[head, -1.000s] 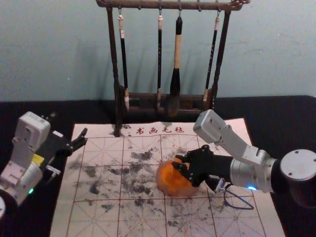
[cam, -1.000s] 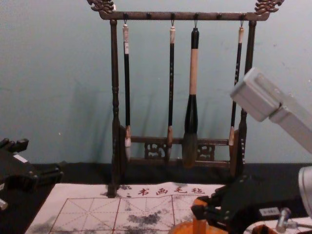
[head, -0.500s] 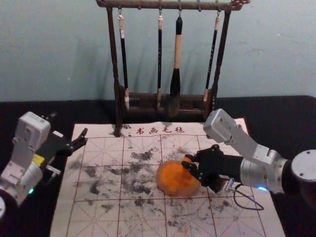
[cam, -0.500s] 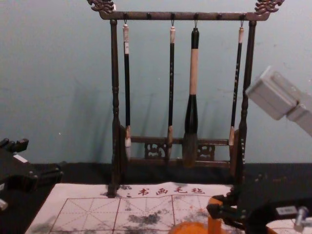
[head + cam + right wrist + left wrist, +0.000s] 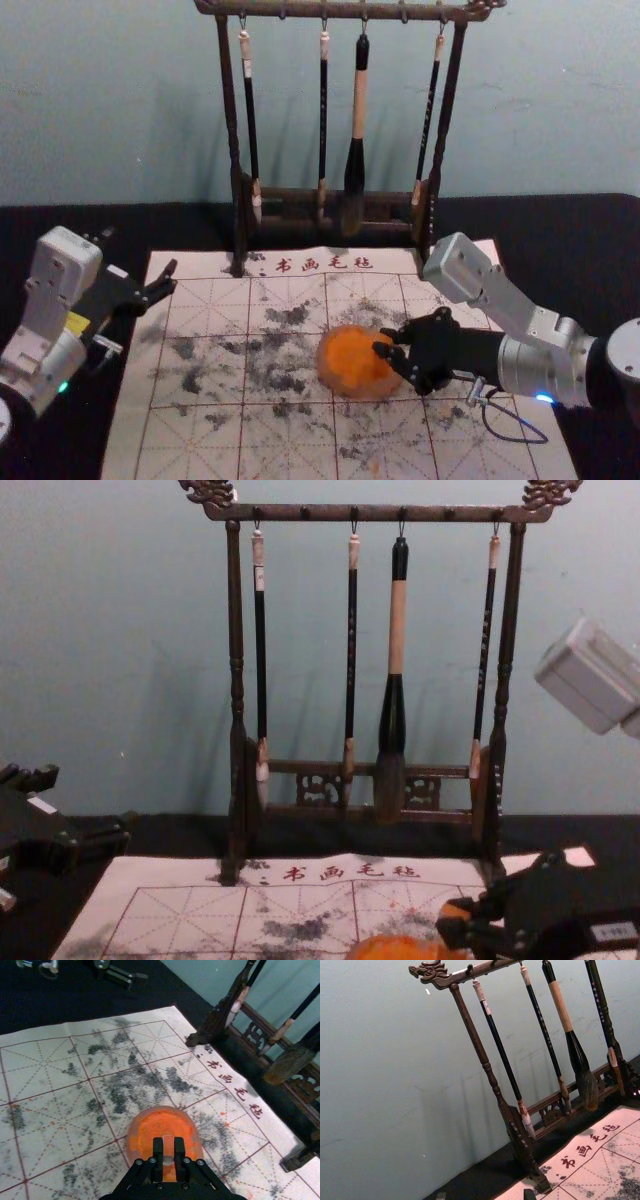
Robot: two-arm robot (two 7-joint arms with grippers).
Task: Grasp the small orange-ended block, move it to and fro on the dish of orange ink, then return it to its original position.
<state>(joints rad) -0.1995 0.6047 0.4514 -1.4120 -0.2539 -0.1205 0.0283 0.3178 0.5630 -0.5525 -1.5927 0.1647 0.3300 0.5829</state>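
Observation:
In the head view my right gripper [image 5: 388, 342] reaches in from the right, over the right side of the orange ink dish [image 5: 353, 364]. The right wrist view shows that gripper [image 5: 168, 1152] closed on the small block [image 5: 168, 1146], with the dish [image 5: 150, 1126] beneath and beyond it. In the chest view the block's orange part [image 5: 453, 912] pokes out at the fingertips, up and right of the dish [image 5: 400, 948]. My left gripper [image 5: 160, 283] is parked at the left, by the mat's edge. How far the block stands above the dish I cannot tell.
A dark wooden rack [image 5: 237, 150] with several hanging brushes stands behind the ink-stained mat [image 5: 205, 440]. The large brush [image 5: 354, 170] hangs low near the rack's base. A thin cable [image 5: 500, 432] loops under my right wrist.
My right gripper has drawn back to the right with the block, from over the dish's middle to its right side. The left arm and the dish have stayed where they were.

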